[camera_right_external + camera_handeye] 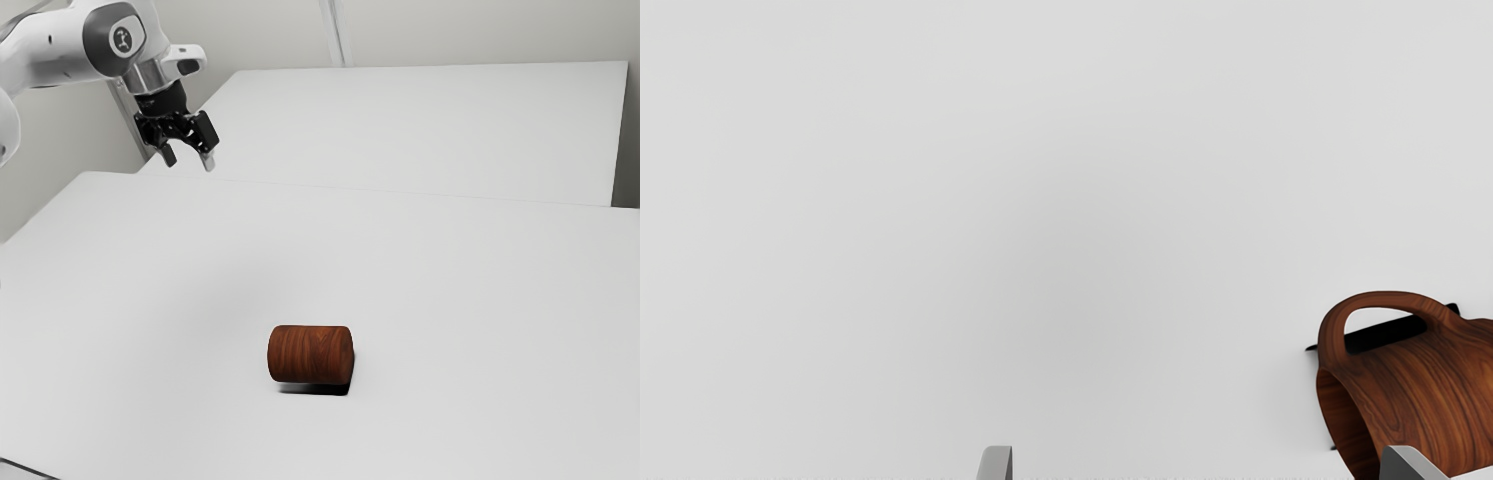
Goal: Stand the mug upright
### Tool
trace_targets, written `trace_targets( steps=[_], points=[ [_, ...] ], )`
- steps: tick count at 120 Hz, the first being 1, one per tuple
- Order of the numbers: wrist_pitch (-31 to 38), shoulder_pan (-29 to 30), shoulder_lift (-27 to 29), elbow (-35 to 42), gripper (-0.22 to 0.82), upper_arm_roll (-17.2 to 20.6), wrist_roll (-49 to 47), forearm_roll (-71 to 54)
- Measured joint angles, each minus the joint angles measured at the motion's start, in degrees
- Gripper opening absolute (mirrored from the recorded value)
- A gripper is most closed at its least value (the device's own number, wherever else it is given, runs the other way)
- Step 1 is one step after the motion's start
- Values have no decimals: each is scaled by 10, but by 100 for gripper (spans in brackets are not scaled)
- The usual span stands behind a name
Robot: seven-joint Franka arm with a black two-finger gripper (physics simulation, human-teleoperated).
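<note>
My gripper (189, 161) hangs high at the exterior view's upper left, well above and apart from the mug. The brown wood-grain mug (310, 355) lies on its side on the white table. In the wrist view the gripper (1200, 463) is open, its fingers wide apart with nothing held. There the mug (1426, 393) shows its handle and part of its dark open mouth; one fingertip overlaps the mug's image, and the mug's far end is cut off by the frame.
The white table (150, 300) spreads beneath the arm. Behind it stands another white surface (430, 130), with pale walls around. A thin dark-edged item (25, 470) shows at the exterior view's lower left corner.
</note>
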State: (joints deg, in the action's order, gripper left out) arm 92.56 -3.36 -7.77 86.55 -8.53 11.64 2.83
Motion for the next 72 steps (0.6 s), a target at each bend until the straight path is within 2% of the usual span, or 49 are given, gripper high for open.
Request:
trace_targets(
  steps=[41, 49, 72],
  points=[
    [-3, -1, 10, 12, 60, 1, -2, 7],
    [-3, -5, 28, 41, 60, 3, -3, 18],
    [-6, -4, 110, 187, 60, 0, -1, 116]
  ],
)
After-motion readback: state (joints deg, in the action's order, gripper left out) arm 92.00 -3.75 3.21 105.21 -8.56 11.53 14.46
